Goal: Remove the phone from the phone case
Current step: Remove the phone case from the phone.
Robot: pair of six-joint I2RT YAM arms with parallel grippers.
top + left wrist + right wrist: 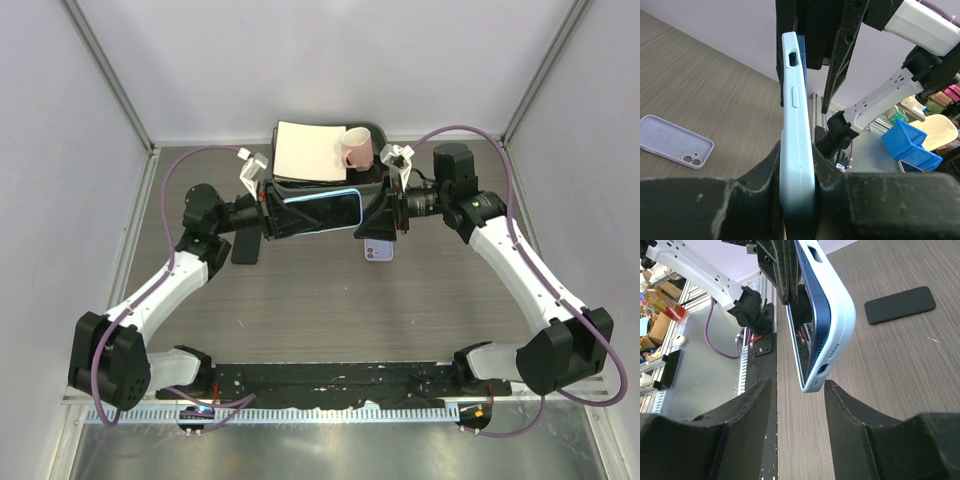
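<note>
A dark blue phone (325, 212) in a light blue phone case (318, 192) hangs above the table's middle, edge-up between both arms. My left gripper (796, 150) is shut on one end of the case (794, 125), seen edge-on in the left wrist view. My right gripper (797, 381) stands open around the other end. That end of the case (840, 315) lies close beside one finger (840, 400), and the other finger is well apart from it. There the phone's blue edge (818, 325) shows inside the case's rim.
An empty lilac case (378, 251) lies on the table under the right gripper, also in the left wrist view (675, 142). A black phone (245, 248) lies flat at the left. Behind stands a dark tray (372, 178) with a notepad (308, 150) and a pink cup (356, 150).
</note>
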